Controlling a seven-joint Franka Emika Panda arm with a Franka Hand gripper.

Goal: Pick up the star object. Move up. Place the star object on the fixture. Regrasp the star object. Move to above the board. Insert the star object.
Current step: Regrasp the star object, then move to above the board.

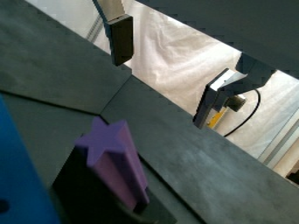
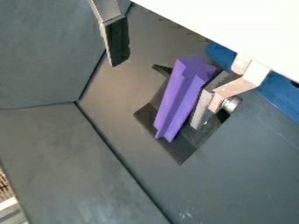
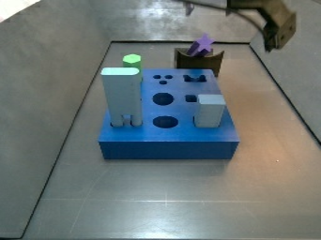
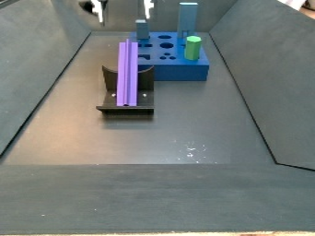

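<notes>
We see the star [image 4: 127, 76] leaning in the fixture [image 4: 125, 100], its lower end on the base and its ridged length tilted up in the notch, which we take to be the point of the rest: it presents the peg at a new angle for a second grasp. In both wrist views the star [image 2: 181, 98] sits apart from the fingers [image 2: 115, 41], with nothing between the pads, so the gripper [image 3: 272, 30] holds nothing; it hangs high and off to the side of the fixture [image 3: 201, 61] in a side view. Both fingers show clearly, and the jaws stand wide open. The board [image 3: 170, 138] lies just beside the fixture, carrying a tall pale block [image 3: 120, 94], a green peg [image 3: 130, 61] and a grey cube [image 3: 209, 110], with several holes open. We judge the placing done and the regrasp next; it calls for coming down squarely over the tilted star.
</notes>
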